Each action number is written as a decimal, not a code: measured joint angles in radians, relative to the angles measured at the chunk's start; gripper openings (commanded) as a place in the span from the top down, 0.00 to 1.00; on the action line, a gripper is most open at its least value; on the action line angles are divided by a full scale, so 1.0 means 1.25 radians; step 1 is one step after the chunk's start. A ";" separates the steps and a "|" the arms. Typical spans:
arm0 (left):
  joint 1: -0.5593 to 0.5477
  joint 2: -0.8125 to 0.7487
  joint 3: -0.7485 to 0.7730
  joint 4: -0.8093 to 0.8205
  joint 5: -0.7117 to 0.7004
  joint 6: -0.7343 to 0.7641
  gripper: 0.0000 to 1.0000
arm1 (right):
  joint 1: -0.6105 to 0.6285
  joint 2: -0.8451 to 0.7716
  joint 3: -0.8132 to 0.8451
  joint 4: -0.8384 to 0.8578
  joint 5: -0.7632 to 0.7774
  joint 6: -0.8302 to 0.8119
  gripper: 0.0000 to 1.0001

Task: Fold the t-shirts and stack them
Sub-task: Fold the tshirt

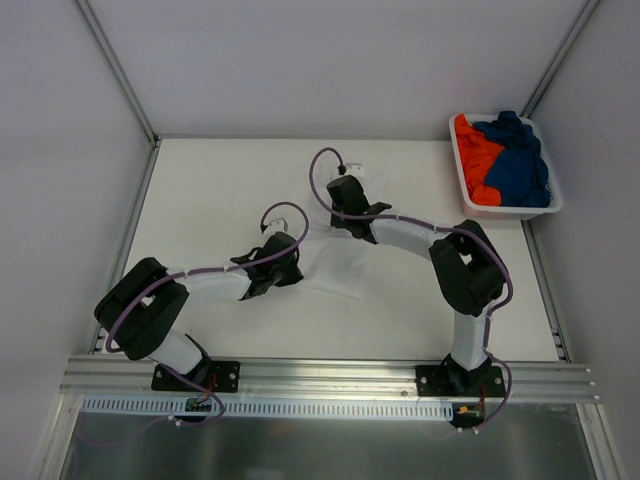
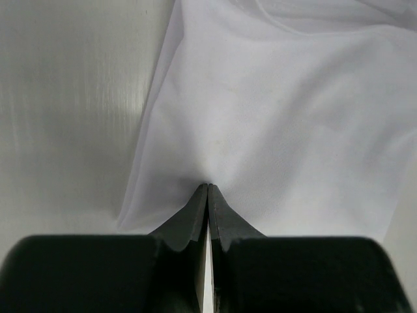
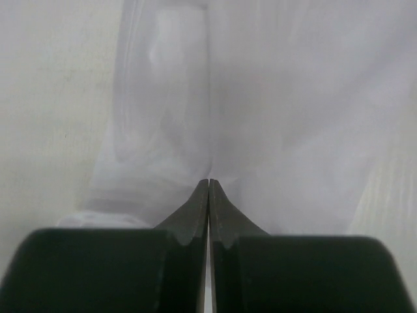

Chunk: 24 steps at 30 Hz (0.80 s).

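A white t-shirt (image 1: 335,268) lies partly spread in the middle of the table. My left gripper (image 1: 292,266) is at its left edge, shut on a pinch of the cloth; in the left wrist view the white t-shirt (image 2: 280,117) puckers toward the gripper's tips (image 2: 208,186). My right gripper (image 1: 346,192) is about midway along the shirt's length, also shut on cloth. In the right wrist view creases in the white t-shirt (image 3: 273,111) run to the closed tips (image 3: 208,181). An orange t-shirt (image 1: 474,155) and a dark blue t-shirt (image 1: 520,160) lie bunched in the basket.
A white plastic basket (image 1: 508,211) stands at the table's far right corner. An aluminium rail (image 1: 330,372) with both arm bases runs along the near edge. Grey walls close the table on the left, back and right.
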 measured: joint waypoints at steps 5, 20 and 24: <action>-0.027 -0.038 -0.037 -0.002 -0.003 -0.023 1.00 | -0.036 0.053 0.099 -0.040 0.021 -0.032 1.00; -0.182 -0.063 -0.051 -0.035 -0.048 -0.125 1.00 | 0.004 -0.300 -0.176 -0.067 -0.022 -0.048 0.99; -0.248 -0.073 -0.050 -0.070 -0.070 -0.165 1.00 | 0.046 -0.398 -0.226 -0.065 -0.058 -0.034 0.99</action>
